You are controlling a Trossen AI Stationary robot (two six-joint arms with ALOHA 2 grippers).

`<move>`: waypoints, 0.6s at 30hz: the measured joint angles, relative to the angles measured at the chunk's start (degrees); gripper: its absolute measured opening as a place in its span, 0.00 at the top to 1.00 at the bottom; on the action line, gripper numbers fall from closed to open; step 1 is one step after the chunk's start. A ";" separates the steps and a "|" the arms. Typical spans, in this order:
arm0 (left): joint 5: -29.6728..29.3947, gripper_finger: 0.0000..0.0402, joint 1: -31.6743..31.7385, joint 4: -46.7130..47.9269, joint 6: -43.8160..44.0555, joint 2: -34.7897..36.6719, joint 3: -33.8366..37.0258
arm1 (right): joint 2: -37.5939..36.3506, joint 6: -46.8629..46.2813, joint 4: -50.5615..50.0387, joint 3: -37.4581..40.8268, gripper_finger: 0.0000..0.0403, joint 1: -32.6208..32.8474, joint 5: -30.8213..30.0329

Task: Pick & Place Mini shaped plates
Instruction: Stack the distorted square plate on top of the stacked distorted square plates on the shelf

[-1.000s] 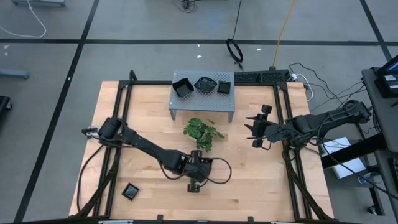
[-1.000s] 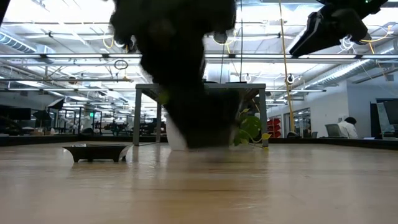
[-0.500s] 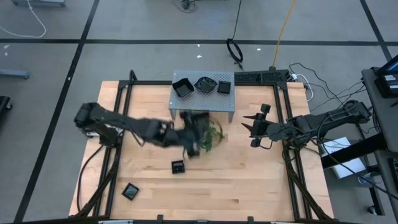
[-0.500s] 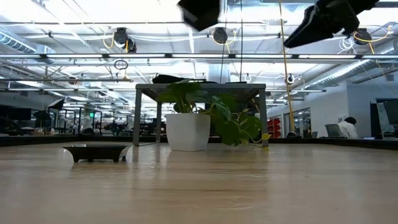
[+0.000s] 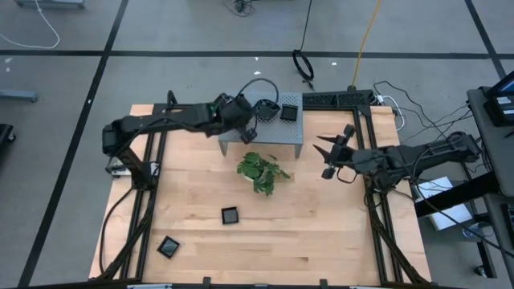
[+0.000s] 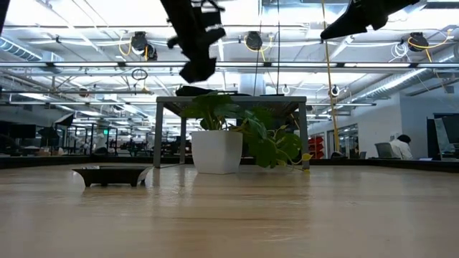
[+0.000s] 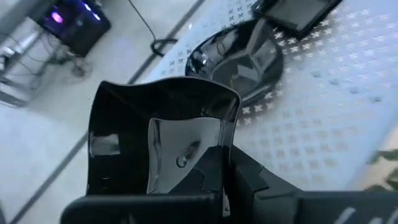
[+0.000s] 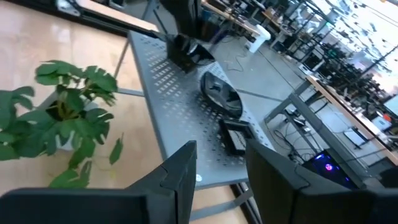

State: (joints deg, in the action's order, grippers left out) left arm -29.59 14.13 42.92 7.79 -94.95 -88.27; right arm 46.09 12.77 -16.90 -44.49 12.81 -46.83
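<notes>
Since three black dishes wait on the perforated metal stand (image 5: 277, 132), the left end effector (image 5: 239, 115) hovers over its left end, fingers shut at the wavy-edged square plate (image 7: 161, 146) for a pick. Two mini plates (image 5: 230, 215) already lie on the desk (image 5: 321, 233). Beside the potted plant (image 5: 259, 171), the right end effector (image 5: 328, 155) waits, spread

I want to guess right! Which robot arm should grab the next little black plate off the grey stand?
The left, probably. Its gripper hovers right over the square plate on the stand, while the right gripper waits off to the side, beyond the plant.
</notes>
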 joint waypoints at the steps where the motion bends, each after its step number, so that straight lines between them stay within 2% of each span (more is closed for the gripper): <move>1: 1.17 0.99 1.12 -0.04 -0.16 -0.34 0.00 | -0.22 -0.02 -0.03 0.00 0.69 -0.35 0.00; 6: 2.62 0.96 3.82 1.31 -0.37 -1.42 0.02 | -0.87 -0.06 0.05 0.00 0.69 -2.06 0.04; 10: 6.13 0.98 4.67 1.21 -1.85 -1.42 0.02 | -1.08 -0.10 0.01 0.00 0.69 -3.56 0.22; 13: 6.62 0.99 4.83 1.46 -2.11 -1.42 0.02 | -1.08 -0.09 -0.04 0.00 0.69 -4.74 0.30; 18: 6.64 0.93 4.96 1.11 -5.08 -1.83 0.02 | -1.09 -0.06 -0.03 0.00 0.69 -6.48 0.33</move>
State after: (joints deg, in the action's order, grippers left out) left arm -22.95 19.09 44.03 2.71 -96.78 -88.25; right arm 44.99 12.71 -16.93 -44.49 6.33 -46.50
